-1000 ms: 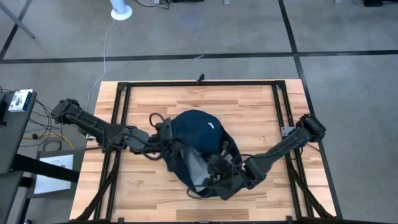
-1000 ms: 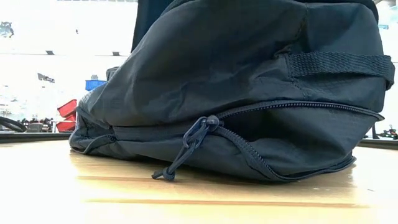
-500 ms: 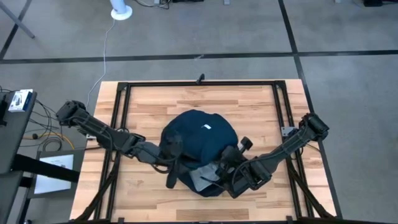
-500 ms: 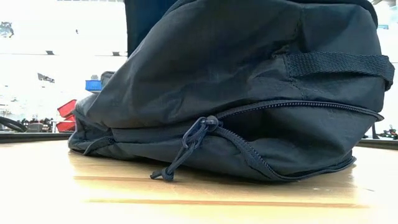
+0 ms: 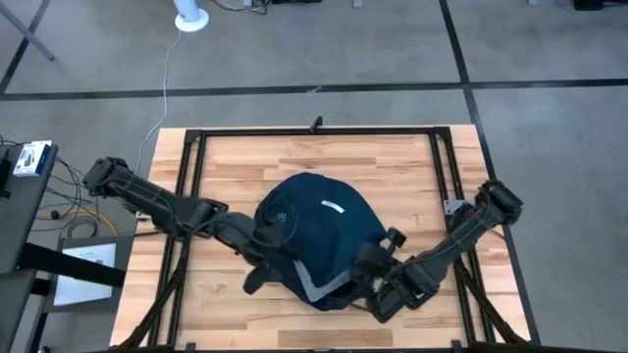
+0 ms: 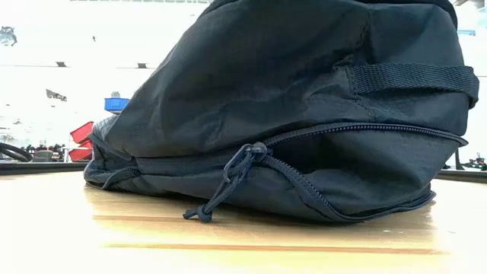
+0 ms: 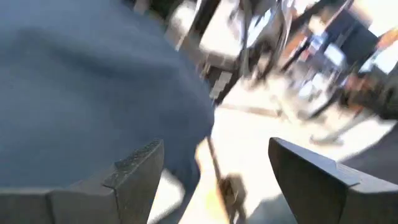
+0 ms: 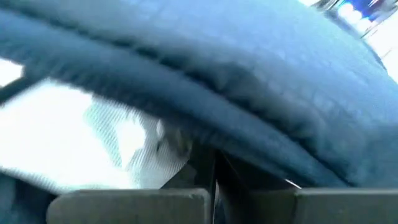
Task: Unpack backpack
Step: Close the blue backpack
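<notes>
Here, your backpack [image 5: 319, 235] sits mid-table, left gripper [image 7: 214, 177] beside it, fingers apart, right gripper [image 8: 211, 199] clamped on its fabric.

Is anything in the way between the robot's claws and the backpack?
Nothing visible. Both grippers are already at the backpack: the left gripper open beside its left edge, the right gripper with fingers together at its front opening.

The backpack [image 5: 319, 230] before me — dark navy, soft, rounded, slumped mid-table on the wood, short white stripe [image 5: 335, 206] on its upper face, pale lining [image 5: 312, 286] showing at the near edge, zipper partly open along the side, cord pull [image 6: 221, 190] dangling — webbing strap [image 6: 415, 78] across 1 end
</notes>
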